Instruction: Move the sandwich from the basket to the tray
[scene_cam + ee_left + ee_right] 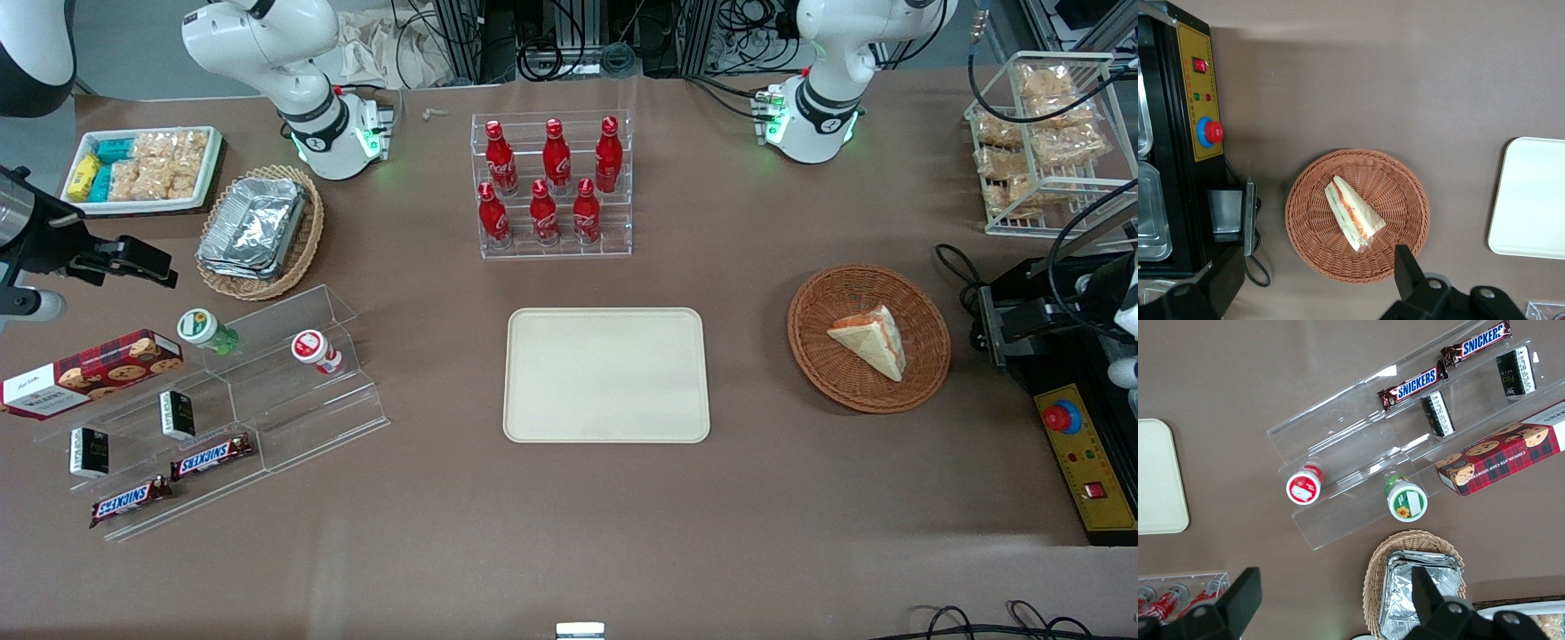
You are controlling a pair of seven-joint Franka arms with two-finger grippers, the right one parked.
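The sandwich (873,340) (1353,213), a pale bread wedge with red-orange and green filling at its edge, lies in the round reddish-brown woven basket (822,356) (1405,187). The cream tray (606,374) (1531,200) lies flat beside the basket, toward the parked arm's end, with nothing on it. My gripper (1317,267) hangs well above the table, over the basket's rim, farther from the front camera than the sandwich. It is open, with nothing between its fingers. One dark fingertip (1403,263) shows over the basket's edge. The front view shows the gripper.
A black control box (1080,453) (1195,100) with a red stop button stands beside the basket at the working arm's end. A rack of red bottles (551,182) stands farther from the front camera than the tray. A wire rack of snacks (1045,133) stands at the table corner.
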